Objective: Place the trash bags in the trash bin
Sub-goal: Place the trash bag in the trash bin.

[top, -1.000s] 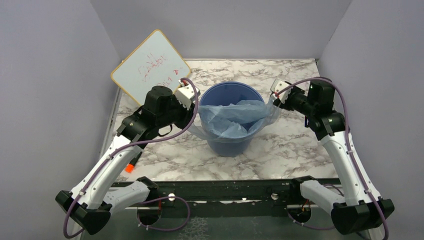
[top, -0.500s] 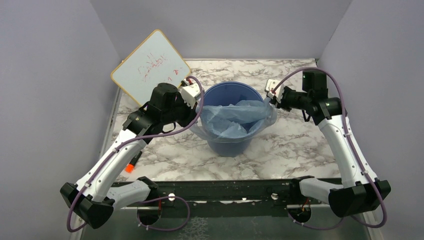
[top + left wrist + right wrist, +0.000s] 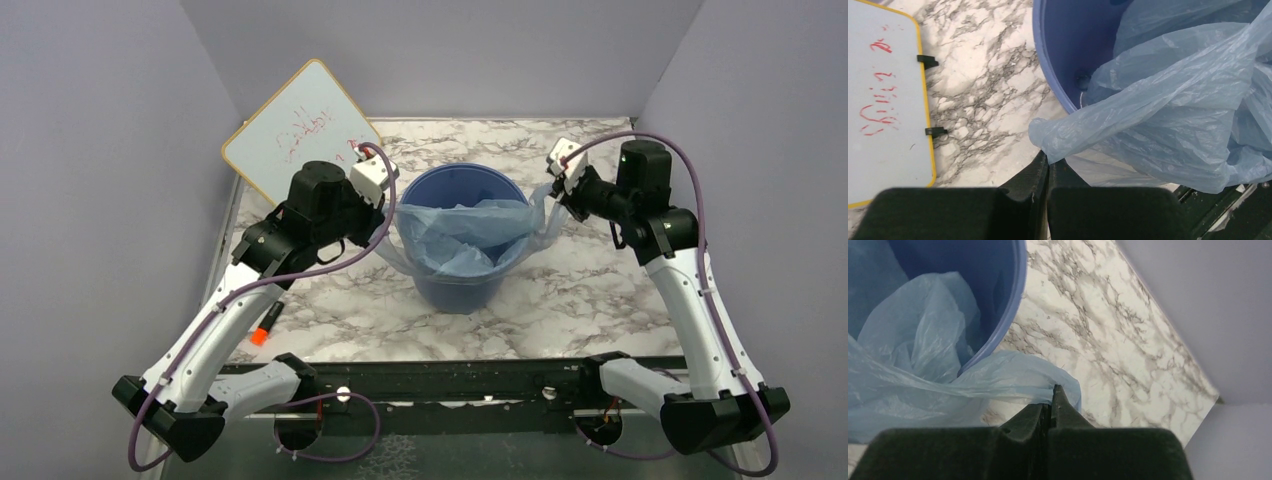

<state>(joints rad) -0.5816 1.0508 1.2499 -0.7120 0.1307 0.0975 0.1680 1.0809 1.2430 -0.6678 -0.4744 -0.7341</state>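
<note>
crinkly light-blue trash bag [image 3: 470, 240] sags inside upright blue trash bin [image 3: 455, 292], edges pulled out over both sides.

The top external view looks down from above and behind the arm bases over the whole marble table [image 3: 600, 290]. The 2 wrist views sit close behind the left gripper [image 3: 1048, 160] and right gripper [image 3: 1052, 394], facing inward from opposite sides. All 3 share the blue bucket [image 3: 455, 290] and light-blue plastic bag [image 3: 470, 235].

The trash bag [image 3: 460, 240] hides the trash bin's [image 3: 455, 292] floor; the board's [image 3: 300, 130] red writing is unreadably small.
</note>
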